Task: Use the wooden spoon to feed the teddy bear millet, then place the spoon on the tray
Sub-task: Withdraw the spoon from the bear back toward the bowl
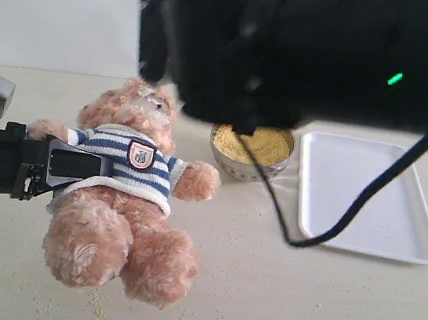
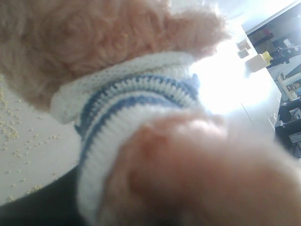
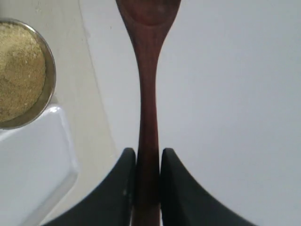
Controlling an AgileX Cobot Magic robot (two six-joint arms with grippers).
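Across the pale beige worktop [image 1: 276, 292] lie loose yellow grains [image 1: 95, 301], thickest nr the bear's feet. A plain off-white wall [image 1: 61, 8] closes the back. Left wrist view adds strong glare & a blurred clutter of boxes [image 2: 258, 59] beyond the plush.

Count: 1 teddy bear [image 1: 127, 196], 1 metal bowl [image 1: 233, 166], 1 tray [image 1: 366, 194], 1 wooden spoon [image 3: 148, 94], 2 arms. Bear is left of centre in the ext. view, head toward the wall, legs toward the camera, striped sweater w/ shield badge facing out. Bowl stands just beside the bear's outstretched paw, heaped w/ millet [image 1: 261, 145]. Tray lies flat just right of the bowl. The right arm [image 1: 329, 49], big, black & blurred close to the lens, w/ a green light [image 1: 395, 78], fills the top of that view. Its cable [image 1: 297, 243] droops past the bowl & over the tray's near corner.

On the bear's flank, at sweater level, the left fingers [image 1: 77, 165] are closed: one lies across the knit front, the other is hidden behind plush. The right fingers [image 3: 117, 188] are narrow, pinching the spoon's slim handle btwn them, both touching wood. Spoon's oval end points away from the wrist & is cut by the frame edge, so can't tell if it carries grain. Spoon is held apart from the tray; in the ext. view the arm hides it.
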